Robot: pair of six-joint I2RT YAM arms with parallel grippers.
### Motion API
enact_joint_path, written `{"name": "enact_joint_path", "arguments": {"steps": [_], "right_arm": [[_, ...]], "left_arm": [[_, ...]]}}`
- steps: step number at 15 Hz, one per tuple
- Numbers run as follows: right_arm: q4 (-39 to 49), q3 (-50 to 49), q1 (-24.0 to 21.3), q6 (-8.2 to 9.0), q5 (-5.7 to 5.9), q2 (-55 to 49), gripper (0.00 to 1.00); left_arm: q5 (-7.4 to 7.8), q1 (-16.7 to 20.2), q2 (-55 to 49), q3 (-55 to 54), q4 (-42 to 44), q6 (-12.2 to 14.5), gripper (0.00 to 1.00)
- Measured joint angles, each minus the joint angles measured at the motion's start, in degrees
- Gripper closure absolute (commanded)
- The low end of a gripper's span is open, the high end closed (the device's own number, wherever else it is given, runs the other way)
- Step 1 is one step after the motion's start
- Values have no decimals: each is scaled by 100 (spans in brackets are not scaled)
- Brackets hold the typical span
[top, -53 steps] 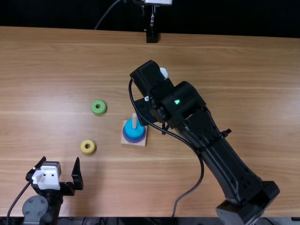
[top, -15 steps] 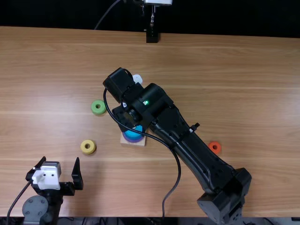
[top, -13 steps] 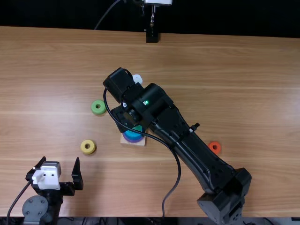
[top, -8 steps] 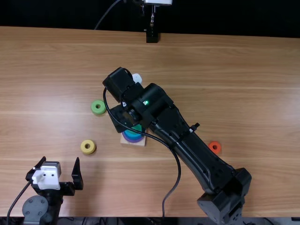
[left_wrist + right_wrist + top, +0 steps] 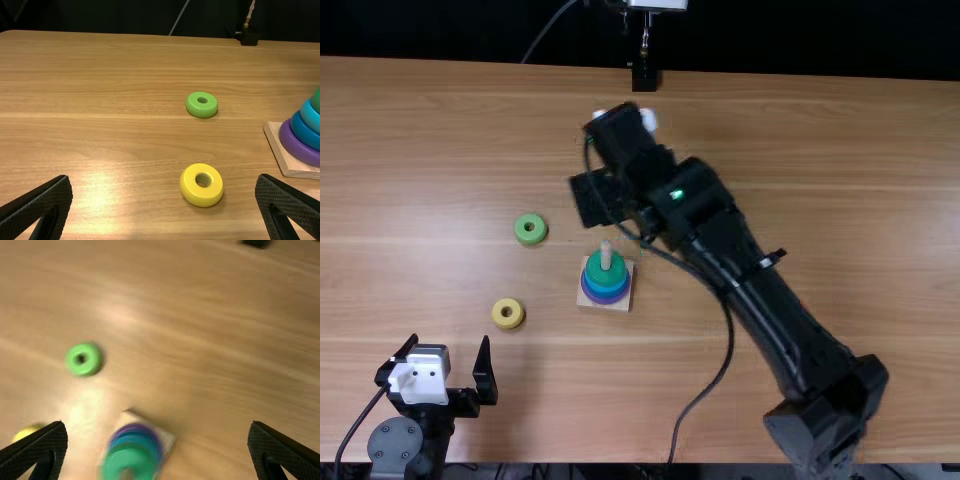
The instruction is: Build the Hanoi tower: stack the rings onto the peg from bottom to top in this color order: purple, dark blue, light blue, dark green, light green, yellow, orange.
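The right gripper point(image 5: 595, 198) is behind the peg base point(image 5: 622, 302) in the top view; in the right wrist view the right gripper point(image 5: 157, 425) stands open and holds nothing. Around the peg point(image 5: 606, 255) sit purple point(image 5: 295, 146), dark blue point(image 5: 305, 131), light blue point(image 5: 311, 117) and, on top, dark green point(image 5: 601, 270) rings. A light green ring point(image 5: 530, 229) lies left of the tower, a yellow ring point(image 5: 508, 313) nearer the front. At front left is the left gripper point(image 5: 448, 345); the left wrist view has the left gripper point(image 5: 164, 180) open too.
The right arm slants across the table from the near right to behind the tower, its cable looping beside it. A black stand point(image 5: 644, 76) is at the table's far edge.
The right arm has drawn back from over the tower, uncovering the dark green ring, which it has left on the peg above light blue. The left arm has kept still.
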Motion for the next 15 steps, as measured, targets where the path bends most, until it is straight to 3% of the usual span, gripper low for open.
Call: {"name": "enact_joint_path", "arguments": {"steps": [5,12,15], "right_arm": [[1401,-2291,-1014,-46,17,-1740,0],[5086,-5825,-2426,-125,-2,-4251,0],[5641,-6940,-2835,-114,2,-5488,0]], "left_arm": [[0,0,0,2,0,-2,0],[4,0,0,2,0,-2,0],[0,0,0,0,-2,0,0]]}}
